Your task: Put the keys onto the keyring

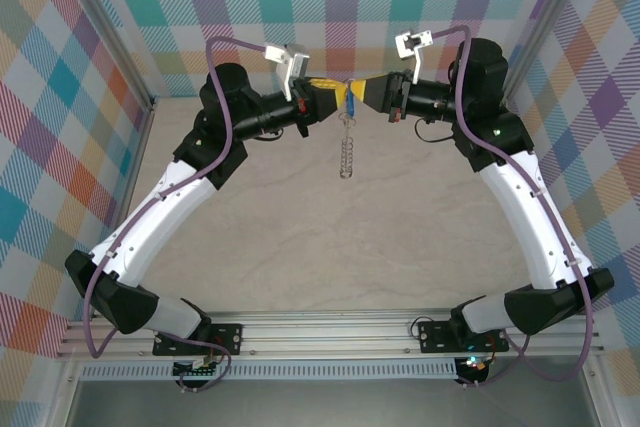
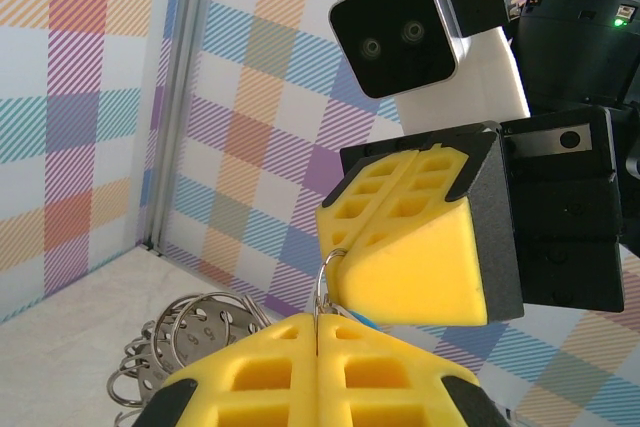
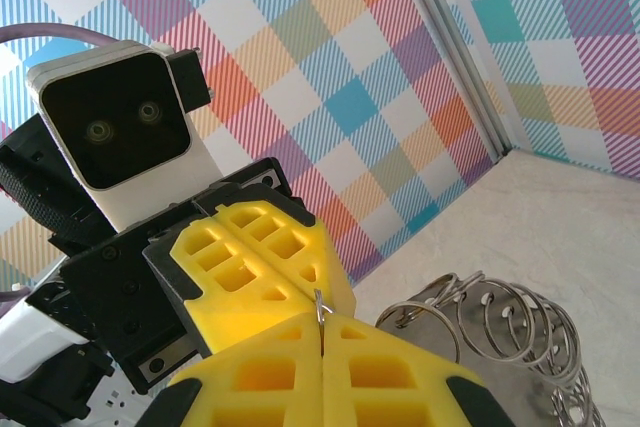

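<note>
The left gripper [image 1: 338, 97] and the right gripper [image 1: 364, 94] meet tip to tip above the far middle of the table [image 1: 300, 257], both raised off its surface. The 2 yellow fingers [image 2: 250, 372] of the left gripper [image 2: 318, 327] are pressed together. A thin silver wire of the keyring [image 2: 190, 339] rises out of the seam between them and curves up against the right gripper [image 2: 400, 242], so the left one pinches the ring.

In the right wrist view, the right gripper [image 3: 322, 335] also has its fingers [image 3: 400, 372] pressed together, with a small metal sliver standing up from the seam. I cannot tell what that sliver belongs to. The left gripper [image 3: 262, 257] sits just beyond it, touching.

The keyring [image 1: 346, 152] hangs straight down from the meeting point, its small loops bunched at the lower end [image 3: 505, 332]. The key [image 1: 352, 106] shows as a blue spot just under the 2 tips, at the top of the ring. The left gripper holds the ring.
</note>
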